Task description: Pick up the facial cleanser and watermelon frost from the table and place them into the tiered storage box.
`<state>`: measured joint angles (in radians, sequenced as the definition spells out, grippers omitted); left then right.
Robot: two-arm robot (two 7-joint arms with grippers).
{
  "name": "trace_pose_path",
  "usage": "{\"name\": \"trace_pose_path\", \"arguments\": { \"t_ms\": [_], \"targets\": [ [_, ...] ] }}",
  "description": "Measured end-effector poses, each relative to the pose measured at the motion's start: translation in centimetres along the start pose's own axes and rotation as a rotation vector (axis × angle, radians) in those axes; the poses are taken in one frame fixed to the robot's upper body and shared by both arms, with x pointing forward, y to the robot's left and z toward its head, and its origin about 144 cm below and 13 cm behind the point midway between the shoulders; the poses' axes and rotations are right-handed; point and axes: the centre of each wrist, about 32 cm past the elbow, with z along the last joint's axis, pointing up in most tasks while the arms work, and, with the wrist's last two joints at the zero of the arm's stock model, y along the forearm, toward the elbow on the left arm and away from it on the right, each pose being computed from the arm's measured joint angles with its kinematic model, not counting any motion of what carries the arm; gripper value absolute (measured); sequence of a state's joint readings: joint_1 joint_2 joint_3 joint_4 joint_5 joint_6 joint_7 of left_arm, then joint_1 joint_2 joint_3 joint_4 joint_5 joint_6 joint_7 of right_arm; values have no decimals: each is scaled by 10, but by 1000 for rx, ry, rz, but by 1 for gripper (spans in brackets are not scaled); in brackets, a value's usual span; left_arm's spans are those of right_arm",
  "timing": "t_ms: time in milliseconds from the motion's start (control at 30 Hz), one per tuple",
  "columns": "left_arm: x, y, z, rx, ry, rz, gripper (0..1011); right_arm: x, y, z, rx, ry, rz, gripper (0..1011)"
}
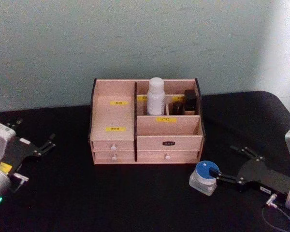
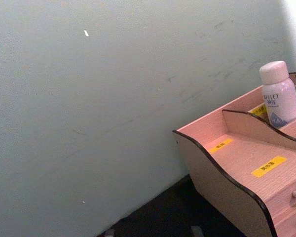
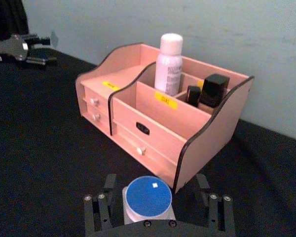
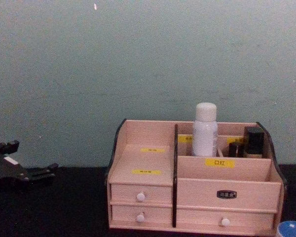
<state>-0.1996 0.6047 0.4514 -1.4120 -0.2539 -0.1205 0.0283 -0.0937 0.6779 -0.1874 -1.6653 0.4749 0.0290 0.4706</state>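
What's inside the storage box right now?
The facial cleanser stands in a rear compartment of the storage box, two dark bottles beside it. What the drawers hold is hidden.

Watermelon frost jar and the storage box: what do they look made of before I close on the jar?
The watermelon frost: clear glossy body, probably glass, possibly plastic; matte blue lid with white rim, likely plastic. The tiered storage box: pale pinkish matte board, faint grain, dark cut edges, likely thin wood or plywood. The right gripper straddles the jar, open; the left gripper sits far left.
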Motion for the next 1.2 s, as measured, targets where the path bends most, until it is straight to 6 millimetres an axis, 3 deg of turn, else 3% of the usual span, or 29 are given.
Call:
{"name": "trace_pose_path", "arguments": {
  "t_ms": [1200],
  "targets": [
    [0, 0, 0, 0, 0, 0, 1001, 6, 24, -17, -116, 24, 51, 1000]
  ]
}}
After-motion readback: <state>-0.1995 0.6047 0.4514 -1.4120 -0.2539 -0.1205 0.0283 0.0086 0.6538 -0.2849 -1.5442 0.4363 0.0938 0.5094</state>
